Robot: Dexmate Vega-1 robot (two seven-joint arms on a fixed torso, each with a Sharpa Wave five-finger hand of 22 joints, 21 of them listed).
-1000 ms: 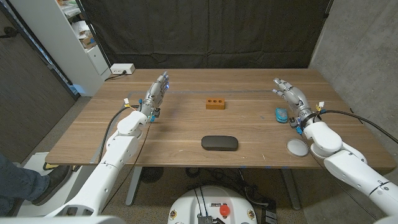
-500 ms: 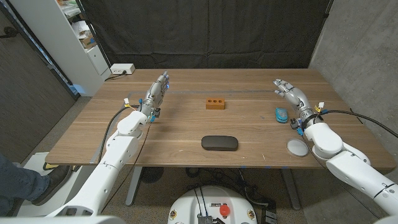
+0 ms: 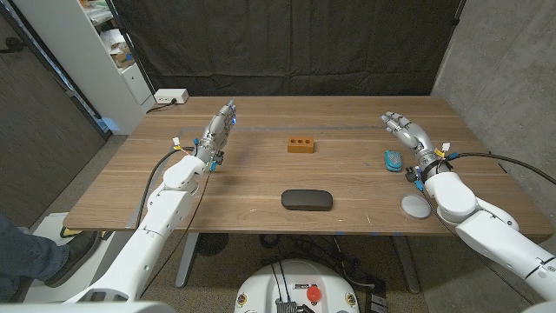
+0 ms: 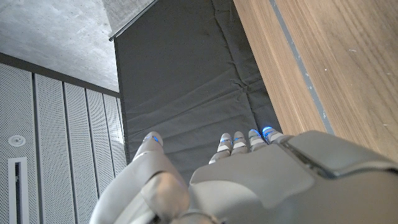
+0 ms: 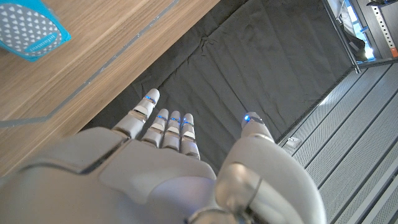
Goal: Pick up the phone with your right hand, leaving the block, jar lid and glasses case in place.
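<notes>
— Anything moved since a second ago?

— Barely: my right hand (image 3: 405,133) has drifted slightly toward the table's (image 3: 261,178) far edge, fingers spread, holding nothing, just beside the blue phone (image 3: 393,159).

— And the left?

— My left hand (image 3: 221,124) has stayed put on the other side, fingers straight and together, empty.

— The rest, largest down?

— Dark glasses case (image 3: 306,200) lies shut near the front edge, white jar lid (image 3: 415,206) beside my right forearm, orange block (image 3: 301,144) at mid-table. Readable writing: "infantino" on the phone.
</notes>
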